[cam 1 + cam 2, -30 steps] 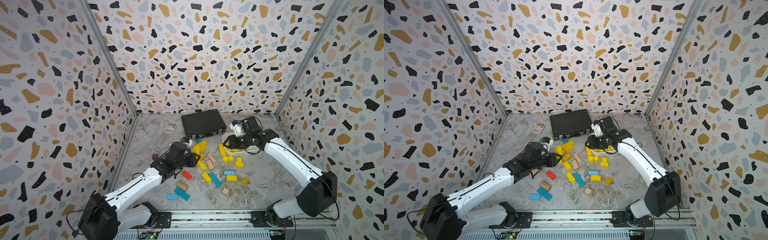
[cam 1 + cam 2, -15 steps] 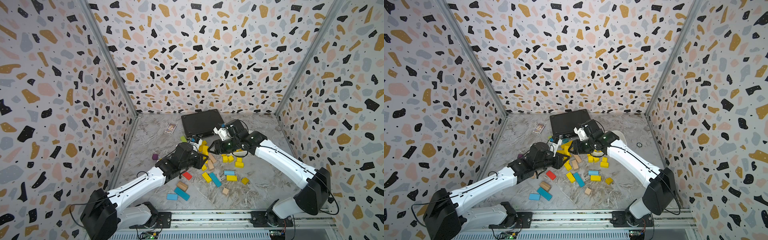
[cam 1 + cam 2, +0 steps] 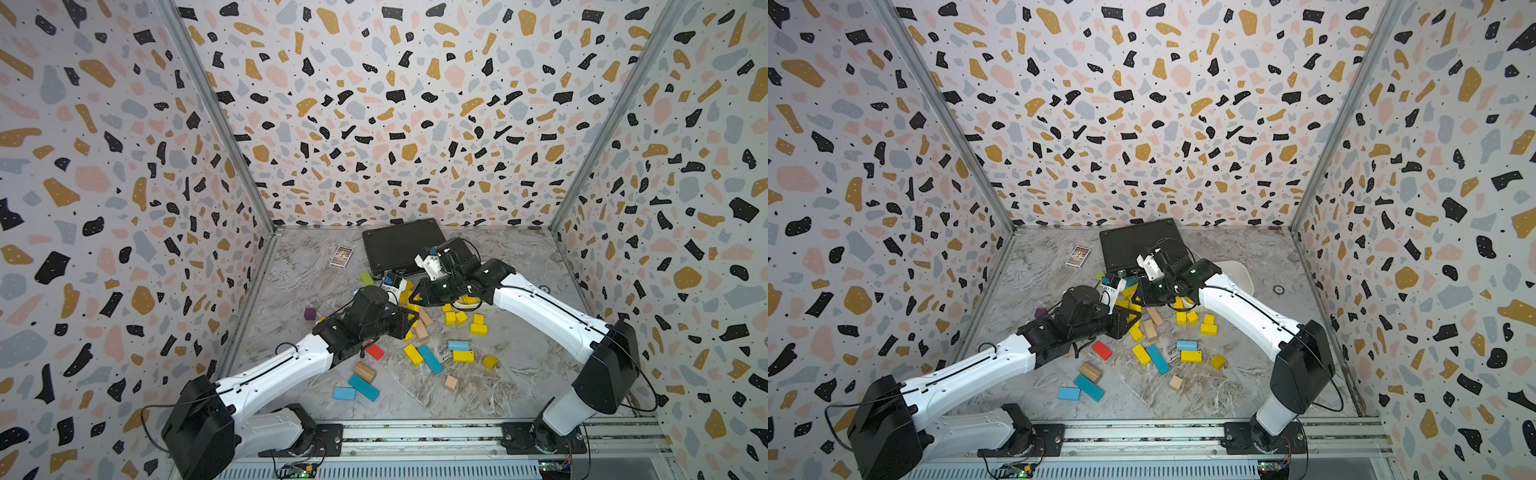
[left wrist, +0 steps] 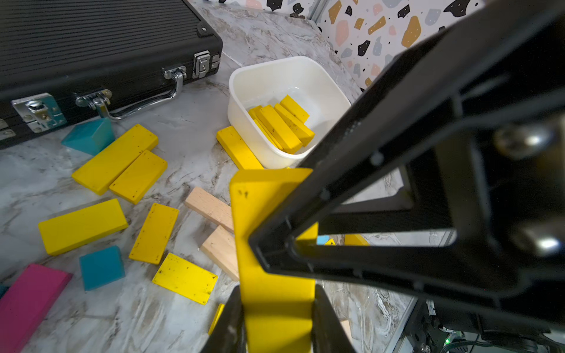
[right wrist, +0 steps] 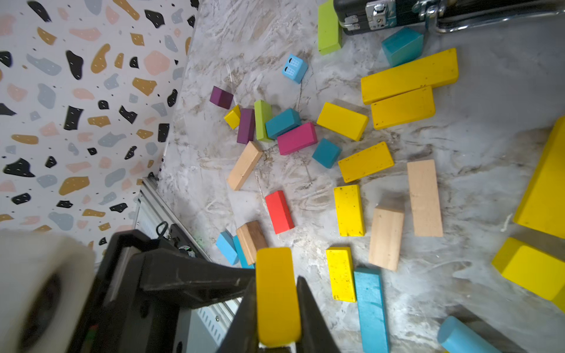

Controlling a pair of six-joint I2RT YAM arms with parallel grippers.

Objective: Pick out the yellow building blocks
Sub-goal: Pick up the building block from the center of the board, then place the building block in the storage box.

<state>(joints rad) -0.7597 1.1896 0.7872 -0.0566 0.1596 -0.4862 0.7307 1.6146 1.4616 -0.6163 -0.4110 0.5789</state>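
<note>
One long yellow building block (image 4: 269,214) hangs over the middle of the pile, gripped at both ends. My left gripper (image 4: 276,293) is shut on one end. My right gripper (image 5: 276,281) is shut on the other end of this same block (image 5: 276,299). In both top views the two grippers meet tip to tip, left (image 3: 409,316) and right (image 3: 415,297). Several more yellow blocks (image 3: 478,329) lie loose on the table. A few lie in the white bin (image 4: 290,65), which the right arm partly hides in a top view (image 3: 1237,274).
A black case (image 3: 399,245) lies at the back, with a card pack (image 3: 341,255) to its left. Mixed among the yellow ones are tan (image 3: 421,330), red (image 3: 375,351), blue (image 3: 430,359), purple (image 3: 309,313) and lime-green (image 3: 367,277) blocks. Patterned walls close in three sides.
The right arm swung left from the bin to the left gripper, and its jaws closed on the yellow block's free end. The left arm carried the block toward the centre.
</note>
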